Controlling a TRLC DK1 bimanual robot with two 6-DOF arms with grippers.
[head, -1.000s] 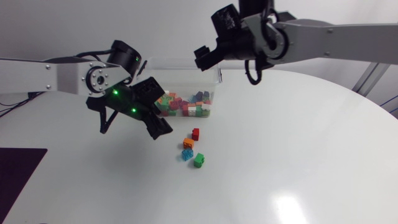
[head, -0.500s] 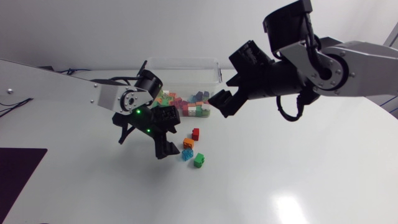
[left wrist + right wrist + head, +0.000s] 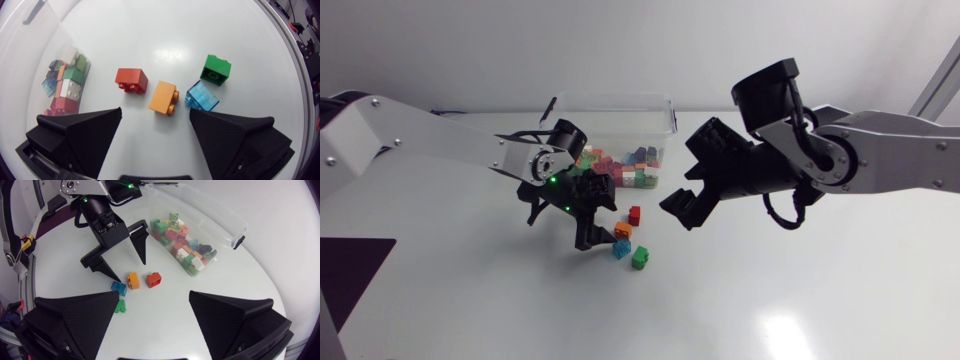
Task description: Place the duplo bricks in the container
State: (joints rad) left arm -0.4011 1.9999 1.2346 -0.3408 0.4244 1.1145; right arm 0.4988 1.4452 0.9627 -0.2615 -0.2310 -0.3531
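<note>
Four loose duplo bricks lie on the white table (image 3: 800,290), a little left of the centre of the head view and just below the container: a red brick (image 3: 634,215) nearest to the container, then an orange brick (image 3: 622,231), a clear blue brick (image 3: 620,248) just beside the orange one, and a green brick (image 3: 640,258) lowest in the frame, close to the blue one. The container (image 3: 610,100) is a clear plastic box at the upper centre of the frame, and many mixed bricks (image 3: 620,168) already lie inside it (most of them heaped against the wall that faces the loose bricks). The left claw (image 3: 600,222) is low over the table just left of the loose group with its fingers wide apart and nothing between them is gripped; in its own wrist view the orange brick is ahead, between the two fingers, the red one is toward one finger and the blue one toward the other. The left arm (image 3: 430,145) comes in from the left edge. The right claw (image 3: 682,212) is to the right of the bricks, near the centre of the frame, also spread open and holding nothing, and the right arm (image 3: 880,165) comes in from the right edge.
</note>
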